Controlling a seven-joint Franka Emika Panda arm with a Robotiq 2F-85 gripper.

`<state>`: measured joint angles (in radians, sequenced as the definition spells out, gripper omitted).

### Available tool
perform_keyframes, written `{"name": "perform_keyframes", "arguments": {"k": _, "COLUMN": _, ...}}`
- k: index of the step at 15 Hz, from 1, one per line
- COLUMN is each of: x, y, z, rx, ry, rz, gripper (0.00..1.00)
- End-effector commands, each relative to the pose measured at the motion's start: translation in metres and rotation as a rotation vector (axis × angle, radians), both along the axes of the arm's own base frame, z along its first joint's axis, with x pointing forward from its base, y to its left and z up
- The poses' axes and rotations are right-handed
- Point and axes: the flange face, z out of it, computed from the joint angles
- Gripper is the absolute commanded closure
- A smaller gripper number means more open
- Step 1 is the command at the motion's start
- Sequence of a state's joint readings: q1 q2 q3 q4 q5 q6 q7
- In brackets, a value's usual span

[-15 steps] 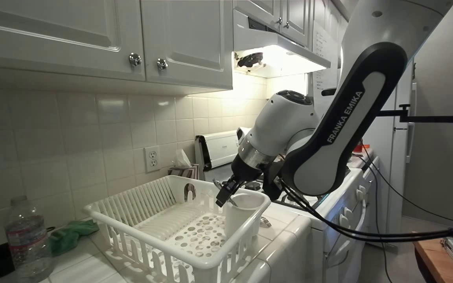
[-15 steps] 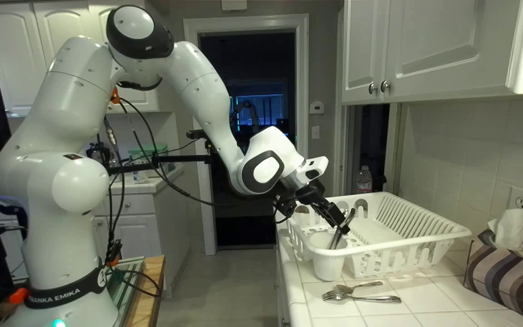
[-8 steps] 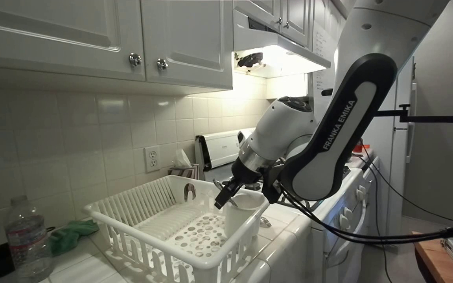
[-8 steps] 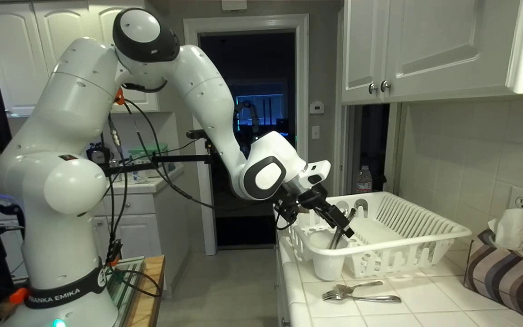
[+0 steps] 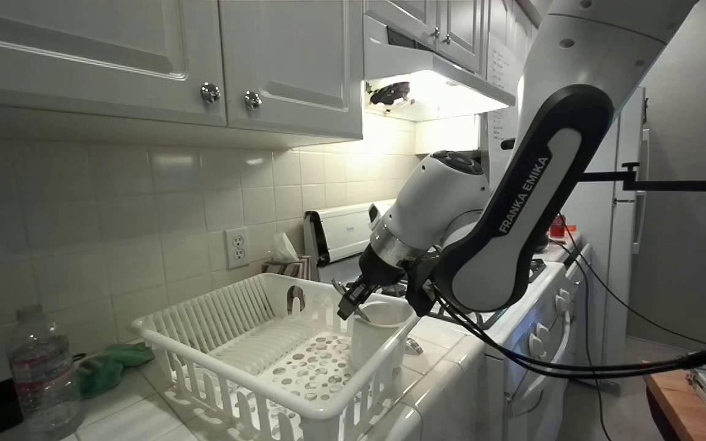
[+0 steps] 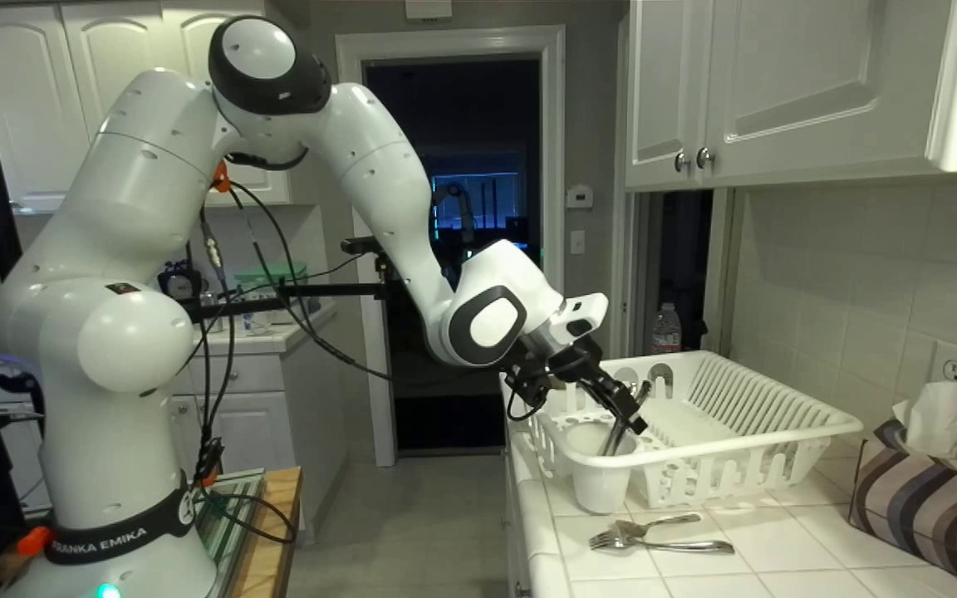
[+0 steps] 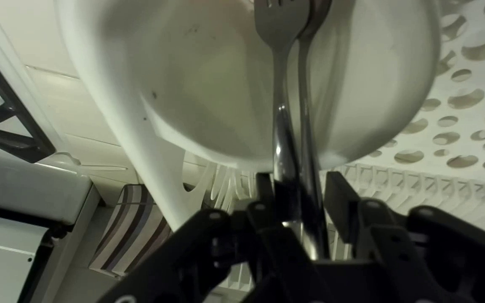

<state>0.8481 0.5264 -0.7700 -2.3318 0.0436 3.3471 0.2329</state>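
My gripper (image 7: 297,185) is partly open. Two metal utensil handles stand between its fingers, a fork (image 7: 281,46) and a second utensil (image 7: 305,94) beside it. A narrow gap shows at the right finger; the left finger is very close to the fork, and contact cannot be told. The utensils lean in a white cup (image 7: 221,88), which is also in both exterior views (image 5: 374,349) (image 6: 600,486). The cup is at a corner of a white dish rack (image 5: 236,367) (image 6: 765,457). The gripper (image 5: 348,311) (image 6: 636,422) tilts down over the cup.
A fork (image 6: 690,546) and another utensil (image 6: 668,522) lie on the tiled counter by the rack. A striped tissue box (image 6: 915,498) stands near the wall. A plastic bottle (image 5: 43,380) and green cloth (image 5: 111,367) are beyond the rack. A stove (image 5: 527,318) adjoins the counter.
The arm has dipped and moved slightly outward, with the gripper shifting a little over the cup. In the last half second it has hardly moved. Cup and utensils look unmoved.
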Motion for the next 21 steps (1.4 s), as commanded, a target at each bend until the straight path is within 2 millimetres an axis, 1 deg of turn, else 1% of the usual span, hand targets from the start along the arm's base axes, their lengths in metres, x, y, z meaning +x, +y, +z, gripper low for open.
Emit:
{"name": "perform_keyframes", "arguments": {"k": 1, "x": 0.006, "y": 0.001, "z": -0.002, "rx": -0.012, "ry": -0.012, "rz": 0.004, "gripper": 0.92}}
{"name": "perform_keyframes", "arguments": {"k": 2, "x": 0.007, "y": 0.001, "z": -0.002, "rx": -0.014, "ry": -0.013, "rz": 0.000, "gripper": 0.98}}
{"name": "perform_keyframes", "arguments": {"k": 4, "x": 0.008, "y": -0.002, "z": -0.002, "rx": -0.017, "ry": -0.011, "rz": -0.017, "gripper": 1.00}}
{"name": "perform_keyframes", "arguments": {"k": 6, "x": 0.009, "y": -0.004, "z": 0.003, "rx": -0.008, "ry": -0.007, "rz": -0.040, "gripper": 1.00}}
{"name": "perform_keyframes", "arguments": {"k": 9, "x": 0.013, "y": -0.006, "z": 0.019, "rx": 0.008, "ry": 0.002, "rz": -0.073, "gripper": 0.99}}
{"name": "perform_keyframes", "arguments": {"k": 12, "x": 0.021, "y": -0.007, "z": 0.029, "rx": -0.002, "ry": 0.038, "rz": -0.099, "gripper": 0.99}}
{"name": "perform_keyframes", "arguments": {"k": 16, "x": 0.032, "y": -0.007, "z": 0.033, "rx": -0.031, "ry": 0.087, "rz": -0.127, "gripper": 0.99}}
{"name": "perform_keyframes", "arguments": {"k": 21, "x": 0.032, "y": -0.001, "z": 0.035, "rx": -0.025, "ry": 0.104, "rz": -0.139, "gripper": 0.99}}
